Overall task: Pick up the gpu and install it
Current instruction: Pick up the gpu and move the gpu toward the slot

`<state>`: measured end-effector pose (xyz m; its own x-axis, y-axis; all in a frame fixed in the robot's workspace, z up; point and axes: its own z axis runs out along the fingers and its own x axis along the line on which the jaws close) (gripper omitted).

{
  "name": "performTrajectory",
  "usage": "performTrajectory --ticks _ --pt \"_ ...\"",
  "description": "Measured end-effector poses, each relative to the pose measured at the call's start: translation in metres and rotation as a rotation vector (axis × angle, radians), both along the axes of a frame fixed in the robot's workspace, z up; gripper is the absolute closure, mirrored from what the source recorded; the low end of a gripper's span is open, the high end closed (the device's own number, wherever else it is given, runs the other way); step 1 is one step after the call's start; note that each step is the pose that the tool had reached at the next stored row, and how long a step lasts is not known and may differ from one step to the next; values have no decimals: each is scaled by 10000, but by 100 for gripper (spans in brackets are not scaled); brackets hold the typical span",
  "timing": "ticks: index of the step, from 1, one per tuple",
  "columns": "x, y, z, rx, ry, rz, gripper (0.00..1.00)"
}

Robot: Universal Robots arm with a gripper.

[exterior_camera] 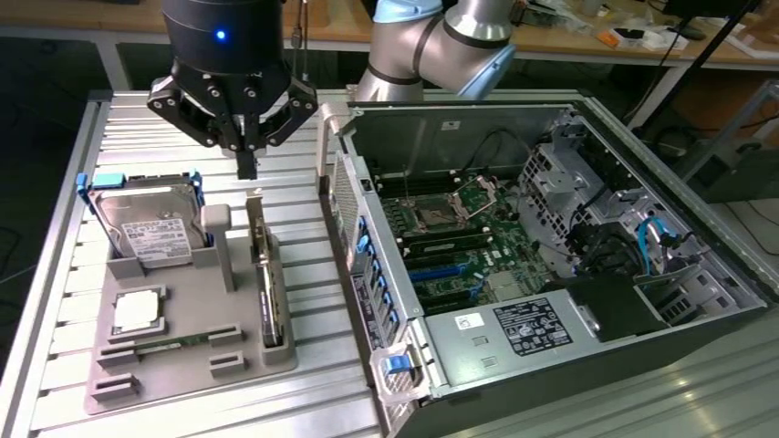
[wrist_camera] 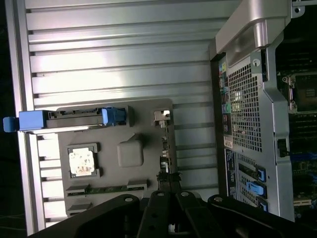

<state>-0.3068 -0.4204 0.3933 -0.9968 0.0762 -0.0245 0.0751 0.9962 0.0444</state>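
Your gripper (exterior_camera: pixel 247 170) hangs upper left of frame, fingers together, holding nothing, just above the gpu (exterior_camera: pixel 270 292) standing edgewise in the grey tray (exterior_camera: pixel 182 374).

Ribbed aluminium table (exterior_camera: pixel 310 301); cluttered wooden workbench (exterior_camera: pixel 560 47) behind; dark floor (exterior_camera: pixel 18 228).

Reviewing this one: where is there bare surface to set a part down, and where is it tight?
Bare ribbed table runs in a narrow strip between the grey tray and the computer case, and wider behind the tray, near the gripper. Crowded: the tray's slots and the case interior.
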Motion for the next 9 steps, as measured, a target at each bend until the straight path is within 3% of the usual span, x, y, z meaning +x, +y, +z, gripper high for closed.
performTrajectory --ticks 9 --pt "0 0 0 0 0 0 89"
